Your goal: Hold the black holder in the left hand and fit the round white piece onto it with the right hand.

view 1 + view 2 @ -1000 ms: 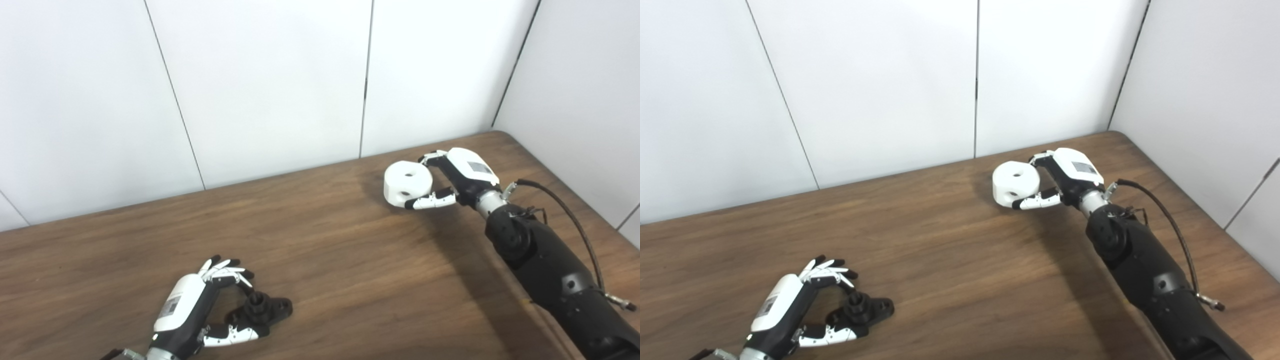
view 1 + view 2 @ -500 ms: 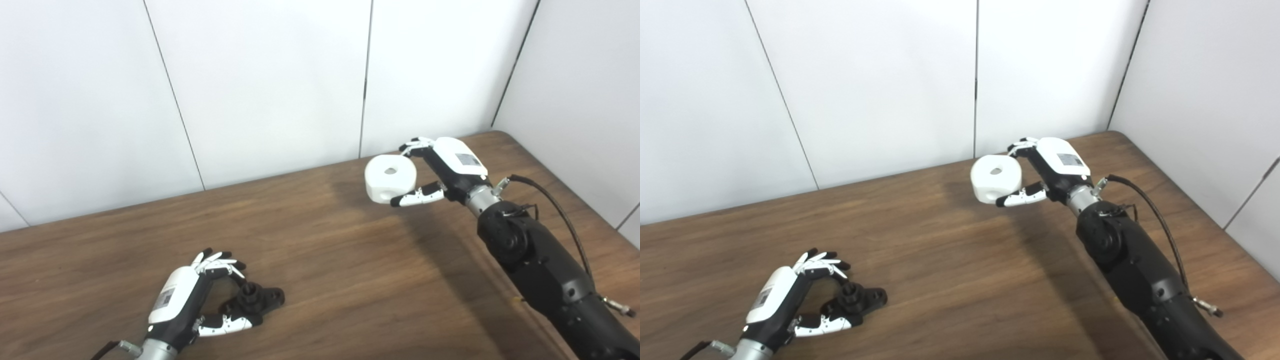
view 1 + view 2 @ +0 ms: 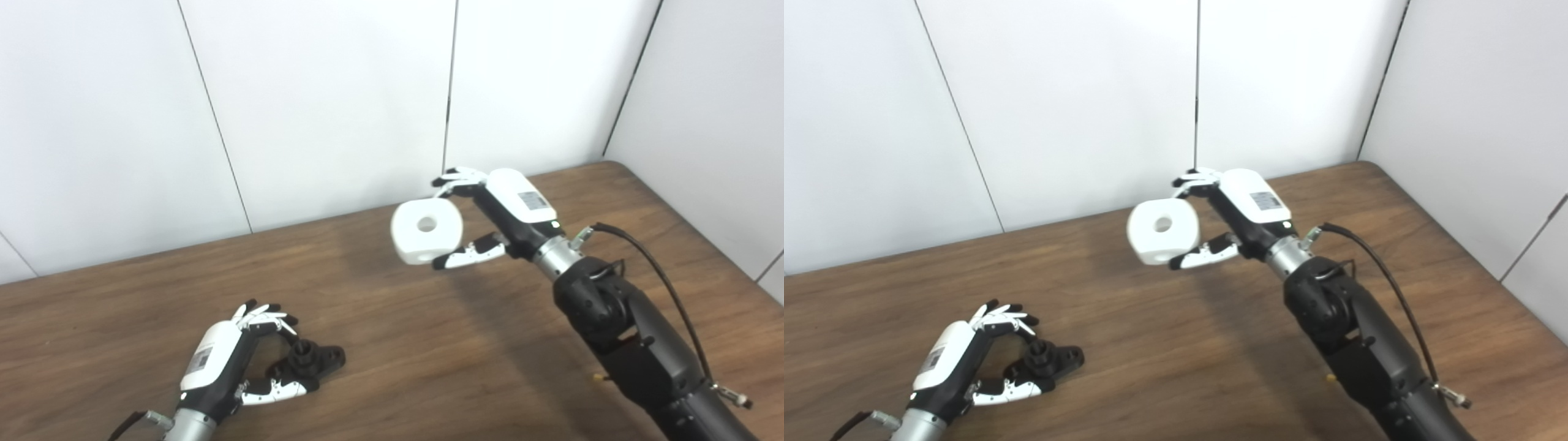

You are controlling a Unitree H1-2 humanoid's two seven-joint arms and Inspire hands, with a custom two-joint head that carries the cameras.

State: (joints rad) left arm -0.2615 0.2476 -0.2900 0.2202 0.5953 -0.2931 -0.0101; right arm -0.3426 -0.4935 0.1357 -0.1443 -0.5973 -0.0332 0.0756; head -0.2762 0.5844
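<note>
The black holder (image 3: 311, 363) rests low at the lower left of the wooden table (image 3: 429, 343), its short round post pointing up. My left hand (image 3: 229, 361) is closed around its near end, fingers over the top and thumb underneath. The round white piece (image 3: 425, 231), a thick disc with a centre hole, hangs in the air above the table's middle. My right hand (image 3: 490, 214) is shut on it from the right side, fingers behind and thumb in front. The two objects are far apart.
White wall panels (image 3: 331, 104) stand behind the table and along its right side. A black cable (image 3: 667, 294) loops along my right forearm. The table's far right corner (image 3: 612, 164) meets the walls.
My right hand has lifted the white piece off the table and carried it leftward toward the middle. My left hand and the holder have shifted slightly left and away from me.
</note>
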